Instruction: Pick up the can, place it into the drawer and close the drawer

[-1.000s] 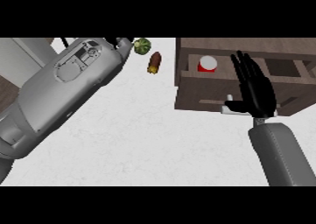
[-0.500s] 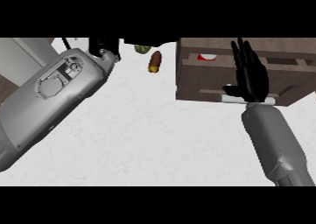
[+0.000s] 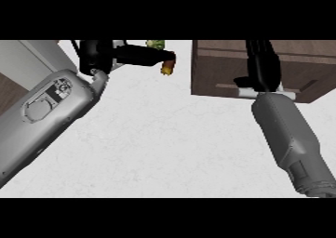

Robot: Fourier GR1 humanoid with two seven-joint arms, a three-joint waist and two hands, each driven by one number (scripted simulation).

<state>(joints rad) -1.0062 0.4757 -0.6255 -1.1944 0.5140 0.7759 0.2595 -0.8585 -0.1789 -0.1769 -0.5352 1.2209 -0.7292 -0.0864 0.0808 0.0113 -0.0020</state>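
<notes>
The brown wooden drawer unit [image 3: 218,69] fills the upper right of the head view. No opening shows on it now, and the can is out of sight. My right hand [image 3: 264,65] lies flat against the drawer's front [image 3: 314,90], fingers straight and pointing away from me, holding nothing. My left hand [image 3: 132,55] is at the top of the view, left of centre, open with fingers stretched to the right and nothing in it.
A small dark bottle with an orange end [image 3: 168,68] lies just past my left hand's fingertips, with a green-yellow item [image 3: 155,44] behind it. A grey panel [image 3: 26,53] and a brown surface [image 3: 2,88] border the white counter [image 3: 170,148] at the left.
The red-and-white can seen in the open drawer has gone from sight as the drawer slid in. My right hand moved forward with the drawer front. The left arm swung further into view.
</notes>
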